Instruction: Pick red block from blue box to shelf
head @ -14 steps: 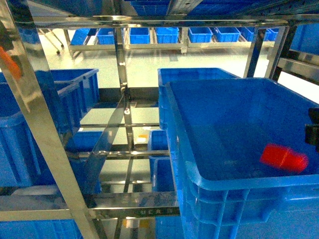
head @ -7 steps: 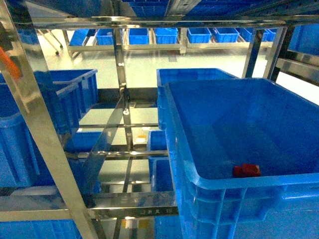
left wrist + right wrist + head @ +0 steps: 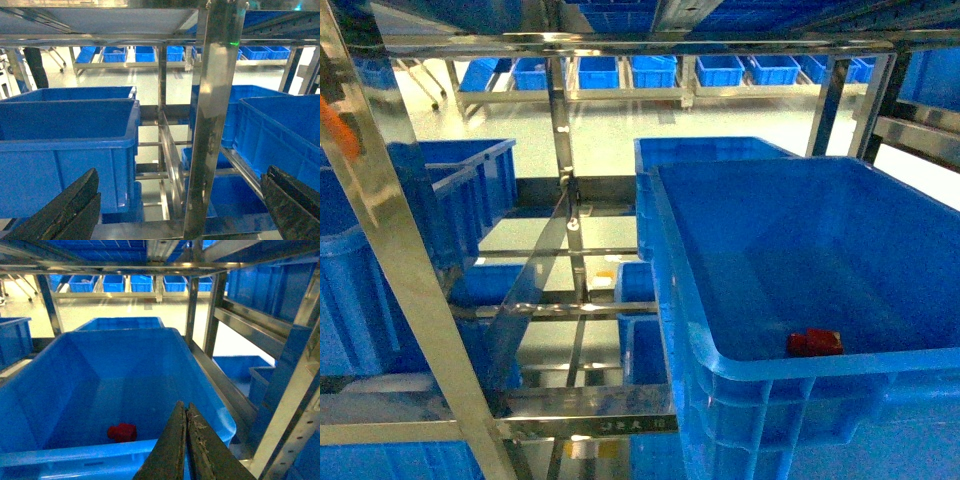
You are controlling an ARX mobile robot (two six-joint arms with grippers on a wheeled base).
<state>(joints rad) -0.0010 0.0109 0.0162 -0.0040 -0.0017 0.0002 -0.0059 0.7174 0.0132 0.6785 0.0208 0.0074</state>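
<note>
Pretty bright overall, light pouring in off the pale floor (image 3: 620, 120) out back. Everything's got a heavy blue cast, slightly soft and grainy. Shiny shelf (image 3: 565, 170) posts throw streaky glare; the near post (image 3: 210, 125) in the left wrist view looks smeared and blurry.

A red block (image 3: 814, 342) lies in a plain blue crate (image 3: 760, 375) on the shiny silver shelf (image 3: 565, 190).
</note>
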